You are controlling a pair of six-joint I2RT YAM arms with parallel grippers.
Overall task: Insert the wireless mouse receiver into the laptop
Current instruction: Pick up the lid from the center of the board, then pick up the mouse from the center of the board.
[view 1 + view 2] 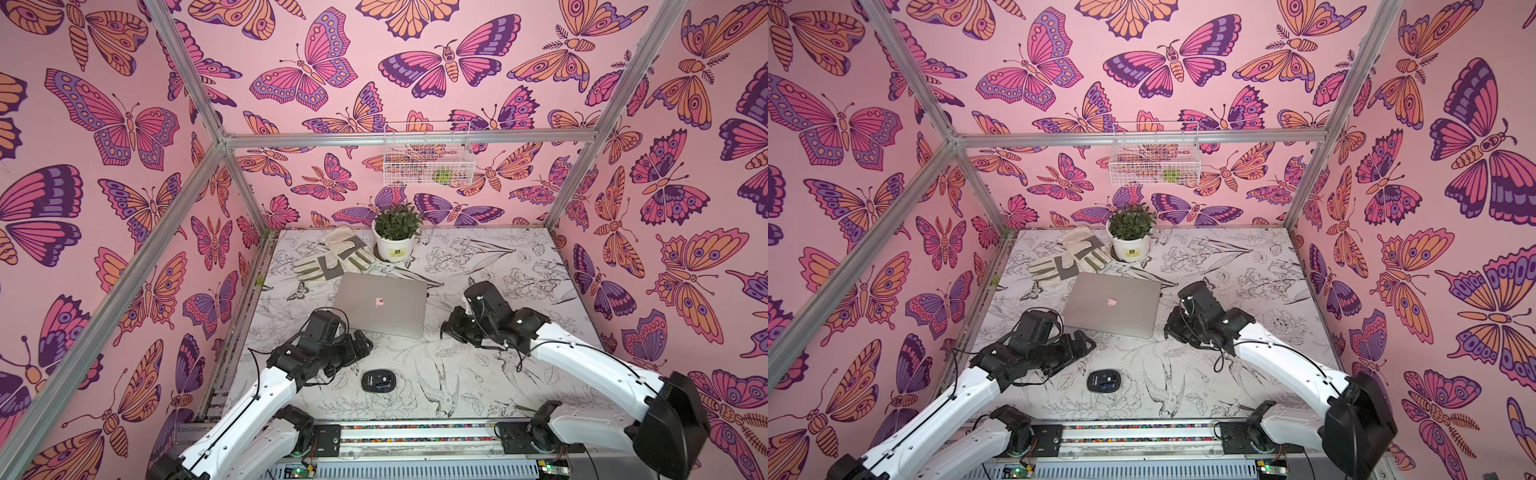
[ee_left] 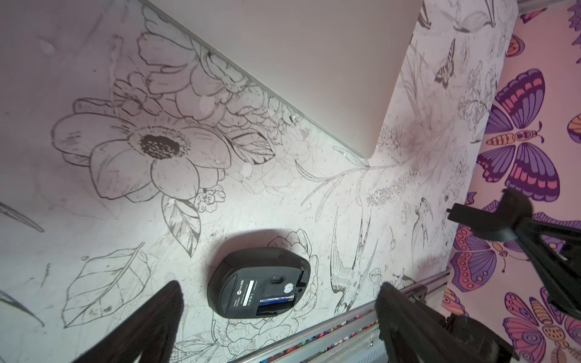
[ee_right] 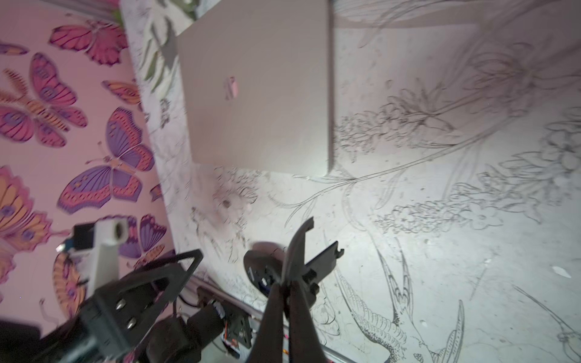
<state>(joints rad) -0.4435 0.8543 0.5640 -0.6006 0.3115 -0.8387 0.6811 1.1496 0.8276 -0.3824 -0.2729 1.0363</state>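
The closed silver laptop (image 1: 382, 303) (image 1: 1113, 305) lies mid-table, its lid also showing in both wrist views (image 2: 314, 63) (image 3: 257, 94). The black mouse (image 1: 377, 381) (image 2: 261, 283) lies upside down near the front, its battery bay uncovered. I cannot make out the wireless mouse receiver in any view. My left gripper (image 1: 361, 345) (image 2: 279, 287) is open, hovering left of the mouse and off the laptop's near left corner. My right gripper (image 1: 446, 328) (image 3: 287, 283) is shut on a thin curved black cover piece (image 3: 300, 242) (image 2: 490, 217), beside the laptop's near right corner.
A pair of pale work gloves (image 1: 332, 257) and a white potted plant (image 1: 397, 237) sit behind the laptop. A white wire basket (image 1: 428, 162) hangs on the back wall. A metal rail (image 1: 415, 432) runs along the front edge.
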